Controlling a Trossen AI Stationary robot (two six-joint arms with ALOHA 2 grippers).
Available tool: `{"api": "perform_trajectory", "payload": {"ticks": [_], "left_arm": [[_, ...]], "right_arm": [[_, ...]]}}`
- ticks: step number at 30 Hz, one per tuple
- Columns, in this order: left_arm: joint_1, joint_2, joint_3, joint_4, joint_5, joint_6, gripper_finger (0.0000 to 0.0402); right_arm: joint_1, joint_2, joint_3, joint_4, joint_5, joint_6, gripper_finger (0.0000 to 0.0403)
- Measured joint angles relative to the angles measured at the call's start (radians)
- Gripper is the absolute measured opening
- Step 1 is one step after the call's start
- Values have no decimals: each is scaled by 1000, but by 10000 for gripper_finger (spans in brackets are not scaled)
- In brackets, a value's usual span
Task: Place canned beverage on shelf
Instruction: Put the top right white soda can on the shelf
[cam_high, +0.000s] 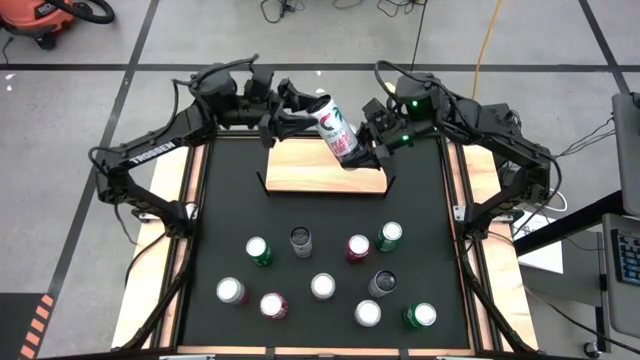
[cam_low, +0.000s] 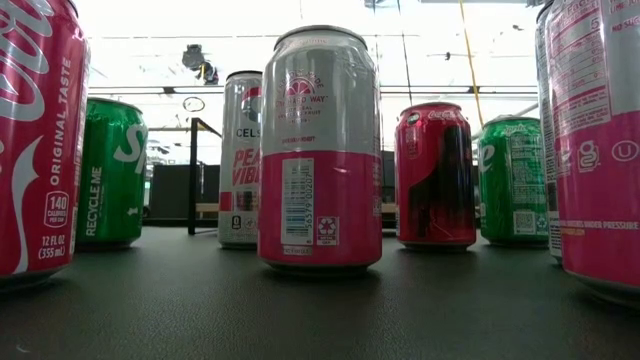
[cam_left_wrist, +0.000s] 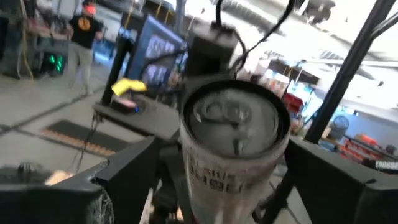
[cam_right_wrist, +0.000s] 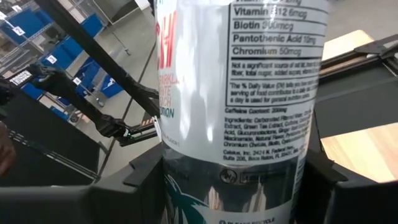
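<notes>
A white canned beverage (cam_high: 336, 130) with red and teal print hangs tilted above the far part of the wooden shelf (cam_high: 300, 172), a light board with black brackets at its ends. My right gripper (cam_high: 362, 143) comes from the right and is shut on the can's lower part. My left gripper (cam_high: 306, 110) comes from the left and is open at the can's top end. In the left wrist view the silver lid (cam_left_wrist: 233, 118) faces the camera, with one finger on either side (cam_left_wrist: 134, 168); I cannot tell whether they touch it. My right gripper pinches the can's lower wall (cam_right_wrist: 233, 180) between its two fingers (cam_right_wrist: 146, 180), one on each side. The fingers come from the table's right, slanting slightly down, and lie across the can. The can is lifted clear of the shelf, tilted, with its lid toward the far left.
Several cans stand upright on the black mat (cam_high: 430, 240) in the near half, green, red, silver and pink ones; the low view shows a pink and white one (cam_low: 320, 150) in the middle. Narrow wooden strips (cam_high: 160, 260) edge the mat. The shelf's near part is bare.
</notes>
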Motion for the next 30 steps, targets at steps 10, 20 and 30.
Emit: {"api": "perform_trajectory", "payload": {"ticks": [10, 20, 30], "left_arm": [[20, 2, 0, -8, 68, -76, 335], [-11, 24, 0, -3, 15, -49, 335], [-14, 27, -1, -8, -28, -53, 294]], "right_arm": [[0, 2, 0, -42, 5, -7, 227], [0, 3, 0, -69, 80, -24, 228], [1, 3, 1, -88, 107, -27, 228]]}}
